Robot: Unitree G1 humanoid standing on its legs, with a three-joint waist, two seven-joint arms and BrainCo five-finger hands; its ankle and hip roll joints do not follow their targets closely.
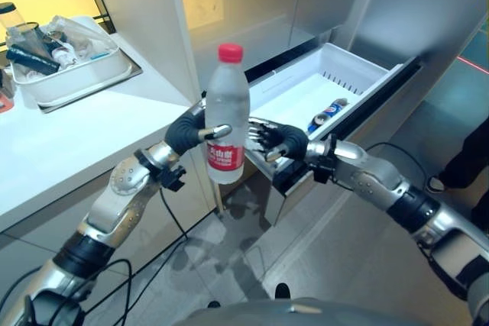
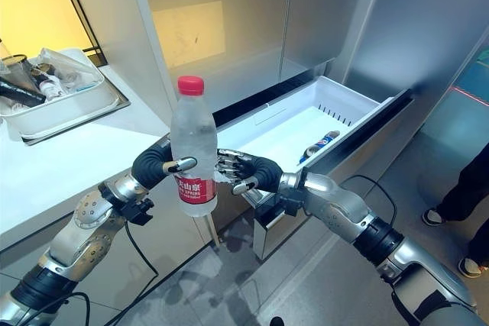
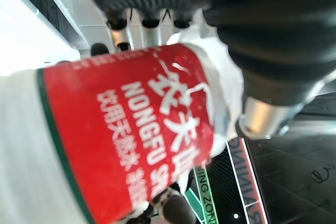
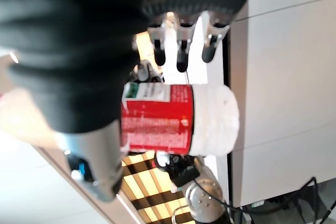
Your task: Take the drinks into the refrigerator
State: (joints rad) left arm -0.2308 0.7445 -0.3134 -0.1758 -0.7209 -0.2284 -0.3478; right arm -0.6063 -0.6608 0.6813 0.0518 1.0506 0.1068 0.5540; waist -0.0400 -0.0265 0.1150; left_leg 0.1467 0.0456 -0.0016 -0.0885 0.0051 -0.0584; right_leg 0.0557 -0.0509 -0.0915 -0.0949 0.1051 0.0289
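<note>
Left wrist view: left hand has fingers + thumb wrapped round the water bottle at label height, bottle upright, held in mid-air in front of the open freezer drawer. Right hand sits just beside the bottle on its drawer side, fingers loosely spread toward the label, prob. touching it but not clearly closed on it, so counts as released.

Handling, my read: bottle looks full, so fairly heavy; thin clear plastic w/ ribs will dent if squeezed hard; label band is smooth, could slip. Best hold is mid-body at the label, below the red cap.

Room: drawer is pulled out, mostly bare white floor, one soda can lying near its front panel. Drawer front rim sits between hands and the cavity, so bottle needs to clear it. Counter edge close on robot's left; tray of clutter well apart.
</note>
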